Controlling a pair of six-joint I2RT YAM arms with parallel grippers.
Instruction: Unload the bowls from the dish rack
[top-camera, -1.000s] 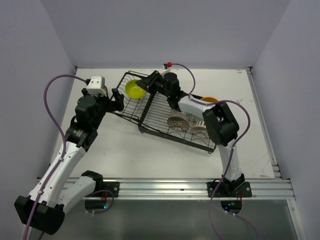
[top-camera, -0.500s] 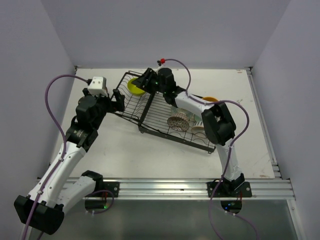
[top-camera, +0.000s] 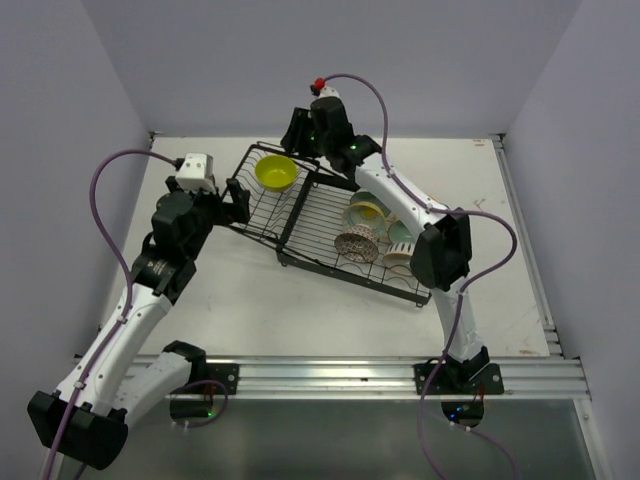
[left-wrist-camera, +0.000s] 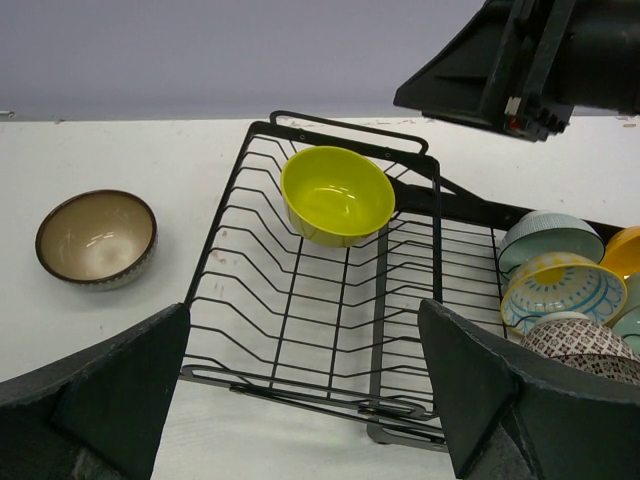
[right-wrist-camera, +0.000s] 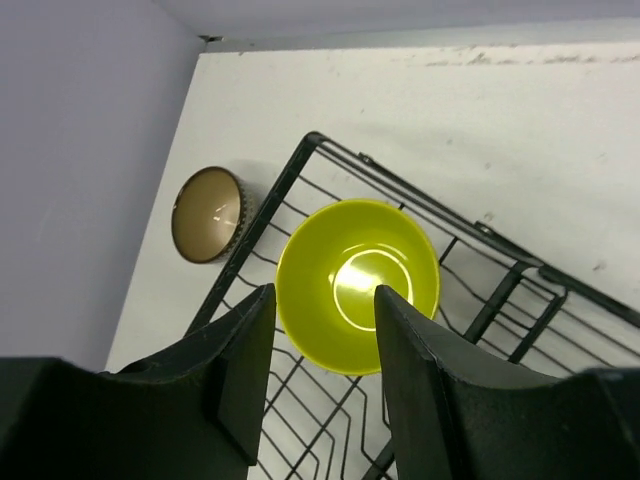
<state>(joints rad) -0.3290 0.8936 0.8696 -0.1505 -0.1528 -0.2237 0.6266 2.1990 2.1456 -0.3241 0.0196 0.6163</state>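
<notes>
Looking down at a black dish rack (top-camera: 262, 210) parked at an angle mid-table (top-camera: 250, 300). Got the yellow-green bowl (top-camera: 275, 173) sitting upright in the rack's left section, close to the far rim, mouth facing up.

Spotted the right tool (top-camera: 296, 130) hanging above the far side of that bowl, clear of the wires. Checked the right wrist view too: staring at a slant past the two fingers (right-wrist-camera: 240, 370) into the yellow-green bowl (right-wrist-camera: 357, 283). Jaws parted, gripping nothing, not touching the bowl.

Found the left tool (top-camera: 236, 196) at the rack's left edge, spread as wide as it goes, also gripping nothing, aimed across the wires toward the yellow-green bowl (left-wrist-camera: 337, 195).

Also got a brown-rimmed bowl (left-wrist-camera: 97, 238) standing upright on the table, just left of the rack and apart from it.

Over in the right section: a bunch of bowls tipped on edge and leaning on one another. Can make out a pale teal bowl (left-wrist-camera: 548, 232), a yellow bowl with blue pattern (left-wrist-camera: 560, 290), an orange bowl (left-wrist-camera: 627, 250) and a brown-patterned bowl (left-wrist-camera: 580, 340). Can't tell whether more hide behind those.
</notes>
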